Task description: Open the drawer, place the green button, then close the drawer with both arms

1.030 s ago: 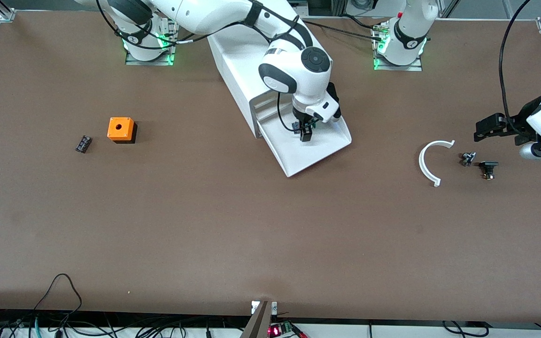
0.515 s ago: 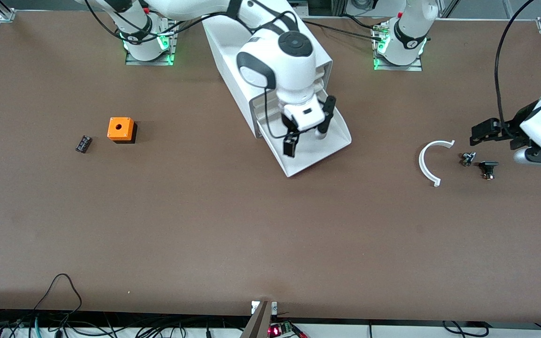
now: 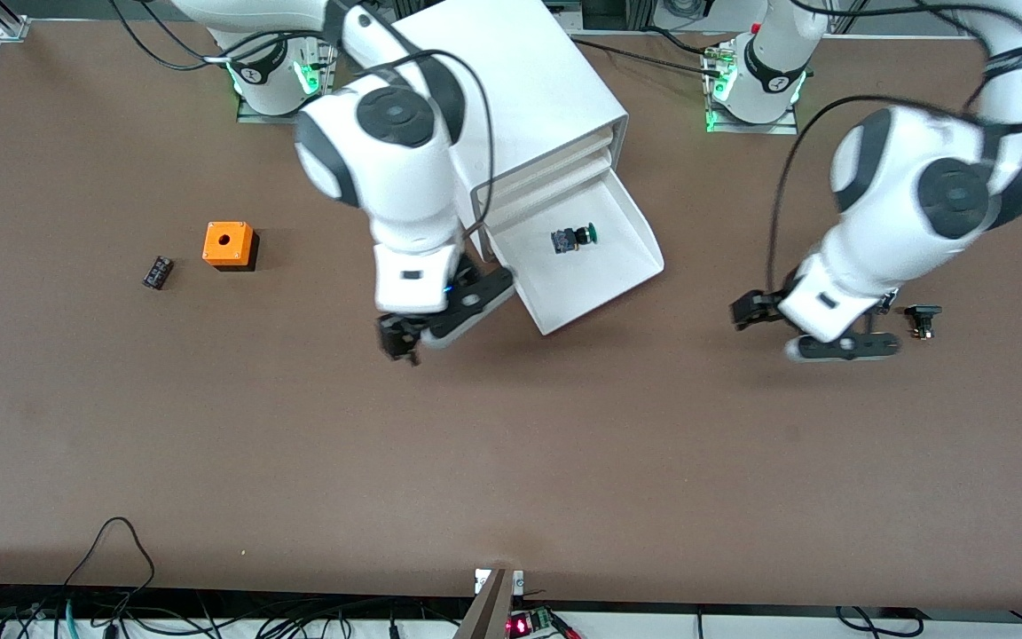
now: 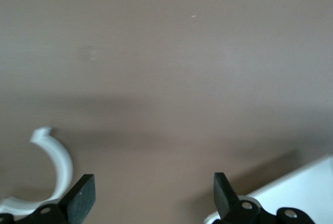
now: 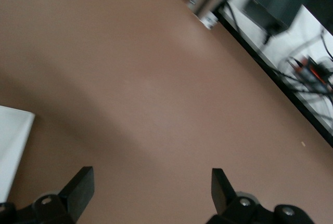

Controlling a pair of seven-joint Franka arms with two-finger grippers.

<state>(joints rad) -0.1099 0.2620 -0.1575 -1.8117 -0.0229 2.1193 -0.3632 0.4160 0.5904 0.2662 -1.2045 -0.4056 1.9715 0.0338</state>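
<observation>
Drawer [image 3: 595,284] first: you can see the lowest tray of the white cabinet [image 3: 520,98] pulled out, with the two drawers above it shut. On its white floor lies the button [image 3: 573,238], on its side, green cap toward the left arm's end of the table, touching neither tray wall.

Your right gripper [image 3: 440,327] hangs over bare table just beside the open tray's corner, on the right arm's side of it. In the right wrist view its fingers [image 5: 78,185] stand wide apart with nothing between them, and a corner of the white tray shows at the edge.

Your left gripper [image 3: 808,330] is over the table near the white curved piece [image 4: 54,174], toward the left arm's end from the drawer. The left wrist view shows its fingers [image 4: 83,198] spread apart and empty, the curved piece beside one finger.

On the table you also have an orange cube [image 3: 228,244] with a hole, a small black part [image 3: 157,272] beside it, and another black part [image 3: 922,319] near the left gripper
</observation>
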